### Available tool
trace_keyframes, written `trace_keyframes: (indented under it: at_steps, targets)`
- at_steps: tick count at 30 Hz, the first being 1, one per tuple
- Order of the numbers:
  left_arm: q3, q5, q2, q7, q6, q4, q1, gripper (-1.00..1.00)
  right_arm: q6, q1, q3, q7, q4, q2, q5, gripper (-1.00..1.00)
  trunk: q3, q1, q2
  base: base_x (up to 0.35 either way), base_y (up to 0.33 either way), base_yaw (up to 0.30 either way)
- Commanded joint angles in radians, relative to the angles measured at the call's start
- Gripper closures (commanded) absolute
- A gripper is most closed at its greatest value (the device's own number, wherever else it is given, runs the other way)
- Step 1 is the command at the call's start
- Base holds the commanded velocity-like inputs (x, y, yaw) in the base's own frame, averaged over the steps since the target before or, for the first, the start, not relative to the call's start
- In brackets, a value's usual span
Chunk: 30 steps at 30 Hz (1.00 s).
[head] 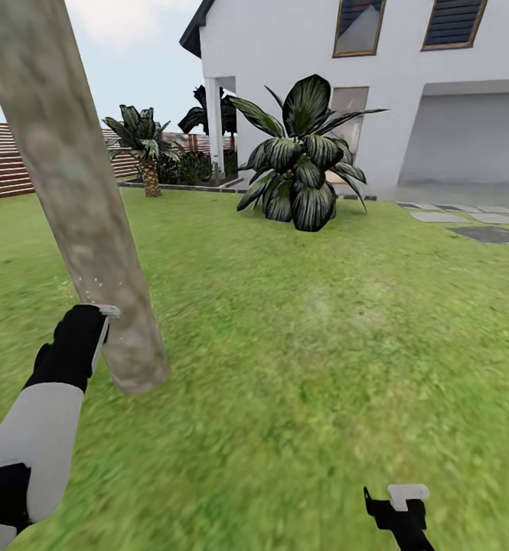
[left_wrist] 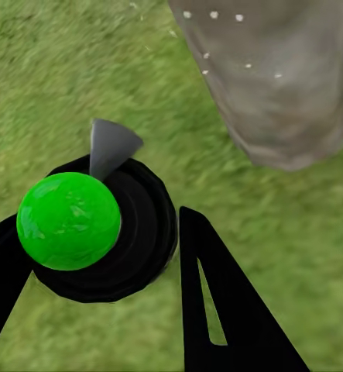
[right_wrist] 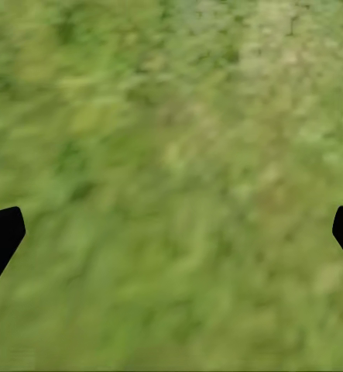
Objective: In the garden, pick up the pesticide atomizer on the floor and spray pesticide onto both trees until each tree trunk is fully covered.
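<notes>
Pesticide atomizer (left_wrist: 94, 232) gripped between the two black fingers (left_wrist: 225, 310) of the left gripper (left_wrist: 101, 256), seen end-on in the left wrist view: round black body, bright green ball cap (left_wrist: 69, 221), grey wedge-shaped nozzle (left_wrist: 109, 147). Long axis running toward that camera, so length not readable; nozzle aimed toward the tree trunk (left_wrist: 272, 85). A few white specks on the bark there. No label or writing legible on the atomizer.

From the head view, no part of the tool visible at the left gripper (head: 93, 337), held up right next to the tree trunk (head: 78, 199), which leans across the frame down to the lawn (head: 300, 344); contact between them not determinable. Right gripper (head: 403, 505) low at the frame's bottom edge, well apart from the trunk. In the right wrist view, black fingertips (right_wrist: 1, 236) at opposite edges, spread wide over bare grass (right_wrist: 171, 186), nothing between them.

Farther out: broad-leafed dark plant (head: 300, 157), short palm (head: 143, 145), slatted wooden fence (head: 1, 164), white house (head: 346, 76), stepping stones (head: 468, 222).
</notes>
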State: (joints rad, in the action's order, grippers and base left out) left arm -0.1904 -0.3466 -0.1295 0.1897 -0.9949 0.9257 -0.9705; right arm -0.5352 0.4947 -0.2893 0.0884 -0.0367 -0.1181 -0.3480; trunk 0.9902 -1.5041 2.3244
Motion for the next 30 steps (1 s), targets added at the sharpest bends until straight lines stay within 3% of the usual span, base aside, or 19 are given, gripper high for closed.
trace_keyframes:
  at_steps: [1,7,14,18,22,30]
  targets:
    - [0.000,0.010,-0.002,0.010,-0.003,0.001,-0.001,1.00,-0.003,0.001,-0.004,0.007,0.001,0.000,-0.011,-1.00,0.001,0.000,0.000,0.050,0.018,0.000]
    - [-0.004,0.007,-0.023,0.004,0.001,-0.003,0.002,1.00,-0.003,0.001,-0.004,0.007,0.001,0.000,-0.011,-1.00,0.001,0.000,0.000,0.010,0.004,0.000]
    - [0.001,0.011,-0.007,0.014,0.004,-0.013,0.003,1.00,-0.002,0.001,-0.004,0.007,0.001,0.000,-0.011,-1.00,0.001,0.000,0.000,0.000,0.000,0.000]
    - [-0.006,0.008,-0.018,0.017,0.004,-0.014,0.029,1.00,-0.002,0.001,-0.003,0.007,0.001,0.000,-0.011,-1.00,0.001,0.000,0.000,0.000,0.000,0.000]
    - [-0.064,0.006,-0.043,0.018,0.008,-0.015,0.055,1.00,-0.002,0.001,-0.003,0.007,0.001,0.000,-0.010,-1.00,0.001,0.000,0.000,0.000,0.000,0.000]
    - [-0.067,0.011,-0.001,0.017,0.011,-0.012,0.082,1.00,-0.003,0.001,-0.003,0.007,0.001,0.000,-0.009,-1.00,0.001,0.000,0.000,0.000,0.000,0.112]
